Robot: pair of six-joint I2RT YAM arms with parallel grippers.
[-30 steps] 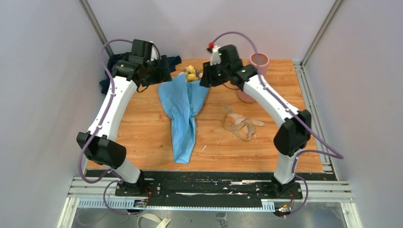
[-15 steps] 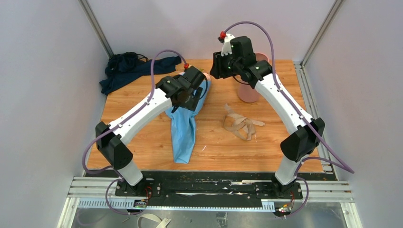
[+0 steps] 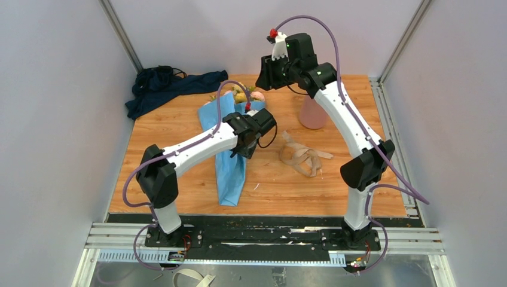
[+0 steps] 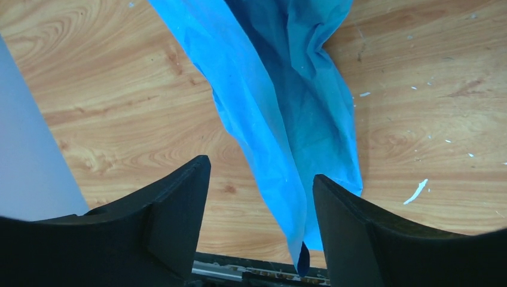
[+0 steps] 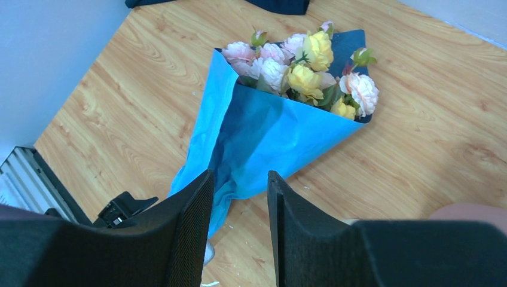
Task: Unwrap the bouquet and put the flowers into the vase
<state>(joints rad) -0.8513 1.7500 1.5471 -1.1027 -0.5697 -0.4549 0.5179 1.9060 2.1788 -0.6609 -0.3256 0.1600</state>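
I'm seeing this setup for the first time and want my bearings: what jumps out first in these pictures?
The bouquet, bright blue paper with pink and yellow flowers at its far end, lies mid-table. The left pincer hangs open over the wrap, the right pincer open and raised near the far edge. A pink vase stands far right, a loose tan ribbon in front of it.

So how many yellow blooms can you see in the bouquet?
3 yellow blooms, right wrist view: one on top, one just below it, one low against the blue paper. Others may be hidden.
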